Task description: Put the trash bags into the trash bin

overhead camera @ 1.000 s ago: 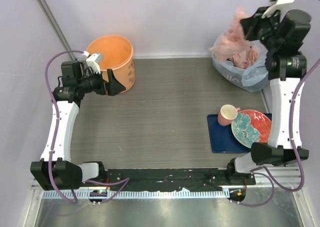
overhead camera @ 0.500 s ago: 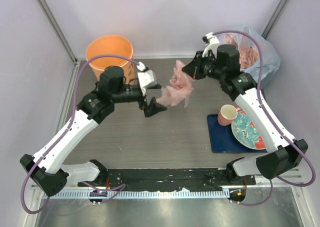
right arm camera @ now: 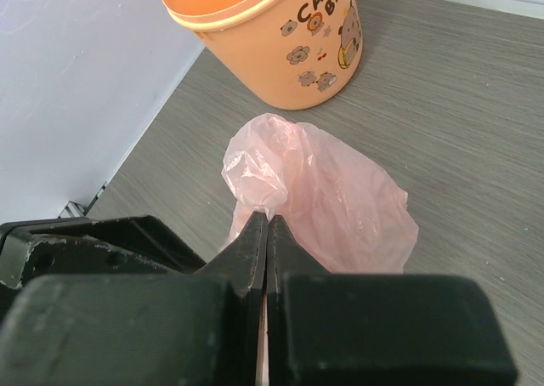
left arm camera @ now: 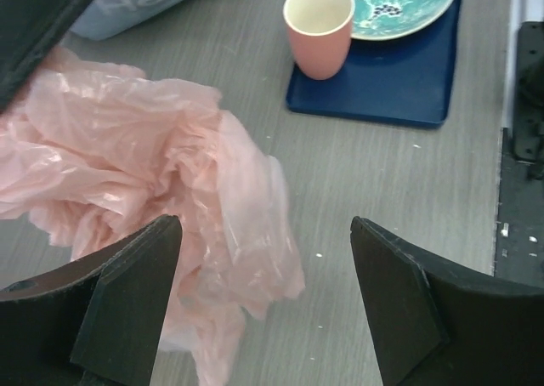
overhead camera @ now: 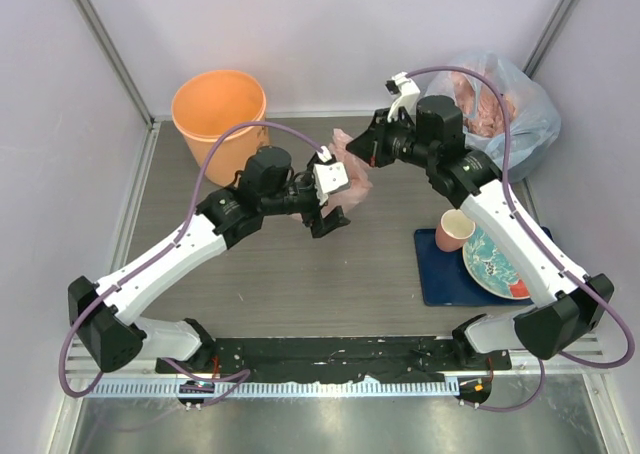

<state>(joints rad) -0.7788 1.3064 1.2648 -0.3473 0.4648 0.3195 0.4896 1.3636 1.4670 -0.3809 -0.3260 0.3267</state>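
— Cropped anywhere?
— At 12 o'clock, wrist views: trash bin (right arm camera: 280,54) rim, plate (left arm camera: 399,12). At 9 o'clock: trash bag (left arm camera: 127,165).
— Hidden?
— Partly, behind left gripper (overhead camera: 335,202), seen from above.

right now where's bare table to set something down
Bare table: between the left gripper and the blue mat, and right of the trash bin. Crowded: mid-table, where the right gripper holds the trash bag, and around the sack, cup, plate.
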